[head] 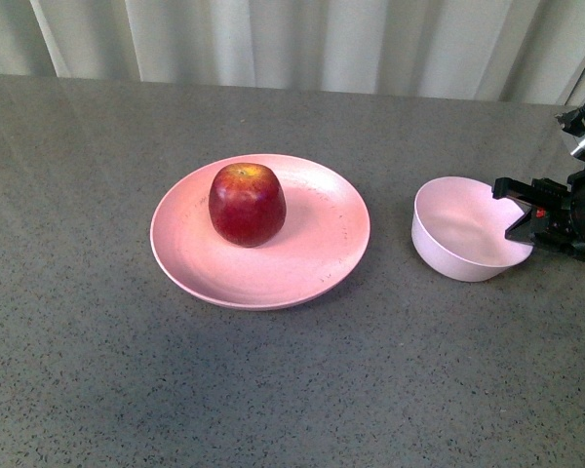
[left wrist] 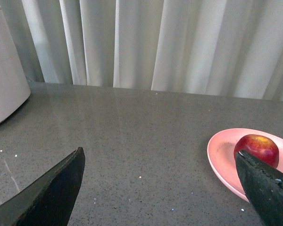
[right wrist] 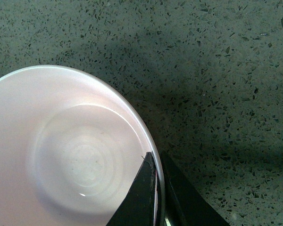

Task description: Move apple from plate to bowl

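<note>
— Front view first: what lies nearest?

— Bare grey speckled desk. Beyond it, left of centre, is the wide pink plate, with the dark red apple upright on its far-left part, yellowish stem dip upward.

— And the bowl?

— The pale pink bowl stands to the right of the plate, near it but apart. It has nothing inside.

— Is anything touching it?

— The right gripper is. The right wrist view shows its jaws narrow, pinching the rim on the bowl's right side, one finger inside the wall and one outside.

— What about the other arm?

— The left gripper shows only in its own wrist view. It is spread wide over bare desk and holds nothing, with the plate and apple beyond one finger.

— Farthest back?

— A pale pleated curtain behind the desk.
</note>
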{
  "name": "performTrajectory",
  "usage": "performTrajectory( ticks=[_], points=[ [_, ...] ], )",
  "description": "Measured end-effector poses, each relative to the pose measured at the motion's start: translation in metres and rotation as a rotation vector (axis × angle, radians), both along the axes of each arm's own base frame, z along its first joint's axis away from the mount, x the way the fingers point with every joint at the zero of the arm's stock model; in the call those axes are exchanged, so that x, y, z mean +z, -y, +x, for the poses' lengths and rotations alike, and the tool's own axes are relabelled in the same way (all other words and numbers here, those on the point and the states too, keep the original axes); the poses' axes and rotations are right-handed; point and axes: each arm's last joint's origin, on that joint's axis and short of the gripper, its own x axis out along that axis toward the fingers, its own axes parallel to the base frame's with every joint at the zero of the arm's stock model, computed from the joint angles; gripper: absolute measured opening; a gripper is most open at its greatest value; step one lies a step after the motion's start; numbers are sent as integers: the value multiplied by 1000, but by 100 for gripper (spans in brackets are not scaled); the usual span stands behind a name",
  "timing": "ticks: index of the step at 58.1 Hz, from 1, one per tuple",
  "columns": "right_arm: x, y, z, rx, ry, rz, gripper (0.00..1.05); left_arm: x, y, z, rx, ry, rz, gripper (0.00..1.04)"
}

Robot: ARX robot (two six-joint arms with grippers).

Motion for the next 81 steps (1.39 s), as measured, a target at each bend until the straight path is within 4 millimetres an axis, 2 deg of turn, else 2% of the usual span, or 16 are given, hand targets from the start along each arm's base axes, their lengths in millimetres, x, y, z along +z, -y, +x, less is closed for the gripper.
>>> performTrajectory(
  ticks=[6, 22, 33, 39, 41, 46, 51, 55, 59, 72, 81],
  points=[
    [0, -1, 0, 10, 0, 9, 5, 0, 0, 0, 0, 0, 0, 96],
    [8, 7, -1, 37, 72, 59, 48, 0, 0, 0, 0, 0, 0, 96],
    [34, 28, -16, 40, 198, 91, 76, 0, 0, 0, 0, 0, 0, 96],
    [57, 44, -37, 59, 321, 103, 95, 0, 0, 0, 0, 0, 0, 96],
    [63, 48, -45, 64, 350, 111, 97, 0, 0, 0, 0, 0, 0, 96],
    [74, 59, -70, 79, 428, 128, 95, 0, 0, 0, 0, 0, 0, 96],
    [76, 63, -83, 64, 456, 121, 95, 0, 0, 0, 0, 0, 0, 96],
    [69, 62, -91, -40, 640, -106, 83, 0, 0, 0, 0, 0, 0, 96],
    [62, 55, -108, -74, 737, -216, 70, 0, 0, 0, 0, 0, 0, 96],
    [71, 40, -146, -68, 821, -286, 33, 0, 0, 0, 0, 0, 0, 96],
    [68, 31, -172, -56, 808, -294, 2, 0, 0, 0, 0, 0, 0, 96]
  ],
)
